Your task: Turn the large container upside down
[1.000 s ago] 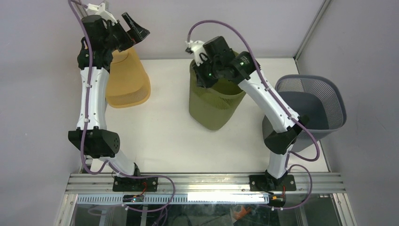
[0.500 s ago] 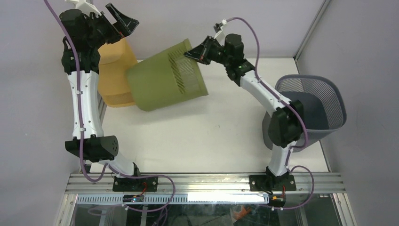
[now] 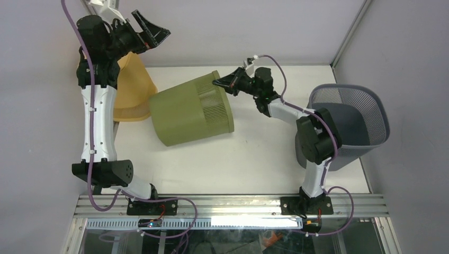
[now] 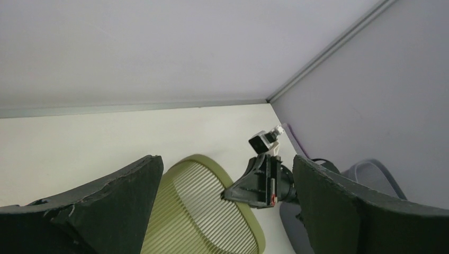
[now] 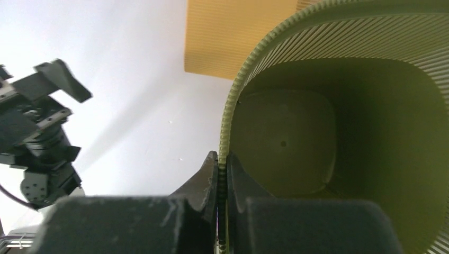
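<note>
- Right gripper [image 3: 224, 83] clenching the rim of the green bin [image 3: 188, 110]. The wrist view is showing one finger [image 5: 204, 182] outside the ribbed edge and the other inside, with the rim pinched between them.
- Grip point sitting at the top of the rim, on the side nearest the back wall [image 3: 238, 26], so room behind it is running tight.
- Bare table [image 3: 249, 159] lying open in front of the bin, out to the near edge.
- Bin's base end sitting just beside the yellow bin [image 3: 132, 92]; cannot tell whether they are touching.
- Grey basket [image 3: 365, 111] standing at the table's right edge, well apart from the green bin.
- Right arm reaching low, forearm stretching left across the back of the table, elbow folding beside the grey basket.
- Left gripper [image 3: 152, 29] released, jaws spreading wide and grasping nothing, hovering high over the back left corner. The left arm is standing tall along the left edge.
- Green bin lying over on its side, mid-table toward the back, mouth facing right and base pointing left.
- Olive plastic, solid wall near the base, band of fine slats near the rim, smooth inside with a rounded-square floor in shadow.
</note>
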